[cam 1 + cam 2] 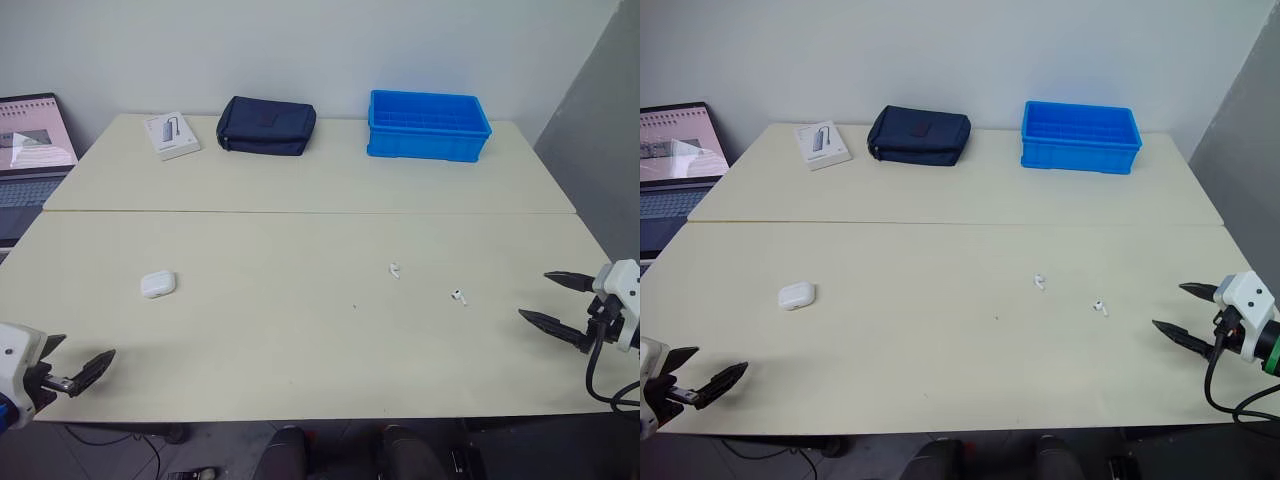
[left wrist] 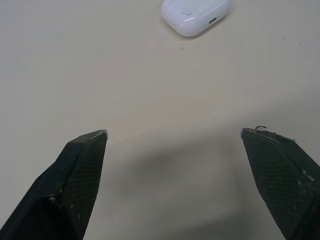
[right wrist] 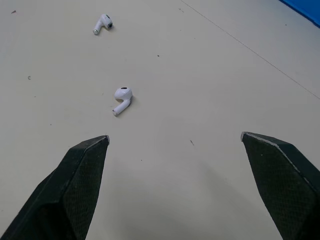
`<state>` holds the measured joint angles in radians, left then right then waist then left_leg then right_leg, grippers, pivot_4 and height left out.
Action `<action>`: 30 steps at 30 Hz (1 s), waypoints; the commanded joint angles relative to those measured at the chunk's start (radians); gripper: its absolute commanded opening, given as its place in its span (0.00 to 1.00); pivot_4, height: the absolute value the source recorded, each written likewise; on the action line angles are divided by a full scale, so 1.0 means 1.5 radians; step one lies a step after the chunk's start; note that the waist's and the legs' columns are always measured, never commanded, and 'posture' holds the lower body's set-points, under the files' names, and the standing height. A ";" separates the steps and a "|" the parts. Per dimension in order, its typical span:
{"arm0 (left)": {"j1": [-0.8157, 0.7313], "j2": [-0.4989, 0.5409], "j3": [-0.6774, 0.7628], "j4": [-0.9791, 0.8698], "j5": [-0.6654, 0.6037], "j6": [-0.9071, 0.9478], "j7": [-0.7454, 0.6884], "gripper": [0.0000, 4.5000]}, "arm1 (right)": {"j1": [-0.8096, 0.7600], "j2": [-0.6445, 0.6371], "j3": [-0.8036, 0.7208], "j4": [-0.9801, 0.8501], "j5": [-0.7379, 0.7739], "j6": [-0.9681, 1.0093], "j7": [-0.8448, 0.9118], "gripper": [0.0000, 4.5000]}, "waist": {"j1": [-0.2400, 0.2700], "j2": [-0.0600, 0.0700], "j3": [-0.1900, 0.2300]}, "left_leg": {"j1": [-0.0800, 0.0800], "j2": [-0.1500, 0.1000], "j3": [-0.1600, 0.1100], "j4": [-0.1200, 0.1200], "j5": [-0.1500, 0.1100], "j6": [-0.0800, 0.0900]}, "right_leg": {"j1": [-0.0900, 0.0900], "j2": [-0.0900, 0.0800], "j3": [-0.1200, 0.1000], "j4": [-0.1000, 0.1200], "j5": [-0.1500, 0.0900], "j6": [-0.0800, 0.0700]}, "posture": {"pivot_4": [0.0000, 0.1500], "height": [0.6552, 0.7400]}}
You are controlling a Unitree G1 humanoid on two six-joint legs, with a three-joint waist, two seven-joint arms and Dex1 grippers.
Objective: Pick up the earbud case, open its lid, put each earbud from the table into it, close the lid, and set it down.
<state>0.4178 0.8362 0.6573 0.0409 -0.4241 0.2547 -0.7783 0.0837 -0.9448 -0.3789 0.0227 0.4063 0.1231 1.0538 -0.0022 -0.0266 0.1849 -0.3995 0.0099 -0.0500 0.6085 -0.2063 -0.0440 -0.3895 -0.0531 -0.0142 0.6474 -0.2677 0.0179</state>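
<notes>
1. Left gripper (image 1: 78, 355) sits closest to the earbud case (image 1: 158, 284), and that's where I'd expect trouble first. The case is a smooth, rounded white pebble lying flat on the table (image 1: 300, 340), so an off-centre pinch could squirt it sideways instead of lifting it.
2. The lid step looks dicey too. One gripper has to hold the body while the other flips the lid. Clamp across the seam and it probably won't open at all.
3. The earbuds are tiny. The nearer earbud (image 3: 122, 100) and the farther earbud (image 3: 103, 23) lie loose on the bare tabletop ahead of the right gripper (image 3: 175, 136), apart from each other. Chunky black fingers could easily flick one away, or drop it beside the case rather than into its socket.
4. Left gripper's state: fingers spread wide with nothing between them, near the table's front-left edge. The case is just ahead and it isn't touching it.
5. Right gripper is the same, spread wide and empty, out by the right edge.
6. My read is that nothing has started yet. The case looks closed, and it sits on the left half, well apart from the earbuds on the right.
</notes>
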 commanded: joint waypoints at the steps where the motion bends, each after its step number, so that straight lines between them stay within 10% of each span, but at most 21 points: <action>1: -0.019 0.013 0.022 -0.020 -0.008 -0.013 -0.019 1.00 | -0.017 -0.006 -0.009 -0.006 0.001 -0.004 0.006 0.99 | 0.000 0.000 0.000 | 0.000 0.000 0.000 0.000 0.000 0.000 | 0.000 0.000 0.000 0.000 0.000 0.000 | 1.00 1.00; 30: -0.037 -0.044 0.054 -0.074 -0.110 0.128 -0.061 1.00 | -0.026 0.008 0.003 -0.041 -0.009 -0.019 0.024 0.99 | 0.000 0.000 0.000 | 0.001 0.001 0.003 0.001 0.000 0.000 | 0.000 0.001 0.000 0.001 0.001 0.001 | 1.00 1.00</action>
<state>0.3548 0.7732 0.7036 -0.0292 -0.5674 0.4234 -0.8907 0.0571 -0.9198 -0.3663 -0.0318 0.3953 0.1146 1.0833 -0.0023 -0.0267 0.1848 -0.3983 0.0111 -0.0463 0.6095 -0.2067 -0.0435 -0.3888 -0.0512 -0.0139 0.6481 -0.2666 0.0197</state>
